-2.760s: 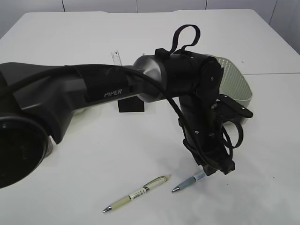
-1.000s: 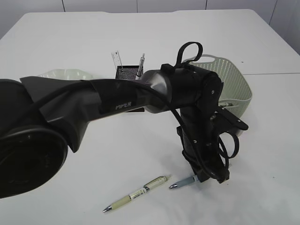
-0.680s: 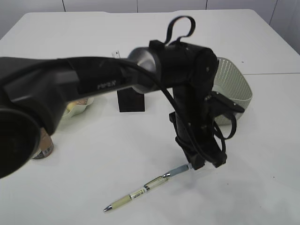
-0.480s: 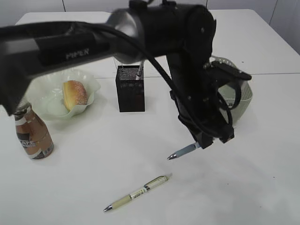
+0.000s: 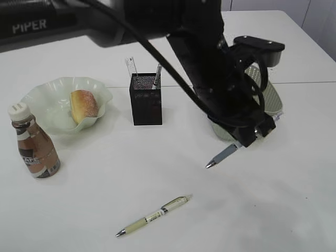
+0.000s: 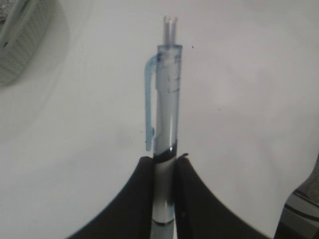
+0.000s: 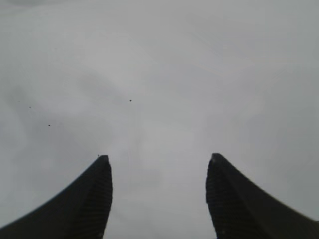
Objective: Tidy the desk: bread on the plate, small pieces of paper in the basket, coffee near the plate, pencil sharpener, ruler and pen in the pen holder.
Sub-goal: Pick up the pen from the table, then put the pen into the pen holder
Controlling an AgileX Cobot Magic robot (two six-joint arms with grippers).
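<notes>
The left pincer point(image 6: 163, 169) clamped a clear blue-tinted plastic pen point(image 6: 163, 114) above the white desk point(image 5: 131, 178); the right pincer point(image 7: 158, 164) stood apart, empty. The slanted pen (tip downward) might catch the black square mesh pen holder's point(image 5: 146, 100) rim.

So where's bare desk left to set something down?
Free: the near-right corner, right of the green pen, and the far edge behind the pen holder. Crowded: the left, with plate and coffee, and around the basket.

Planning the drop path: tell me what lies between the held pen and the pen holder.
In the exterior view, only bare desk separates the blue pen in the left gripper from the pen holder.
</notes>
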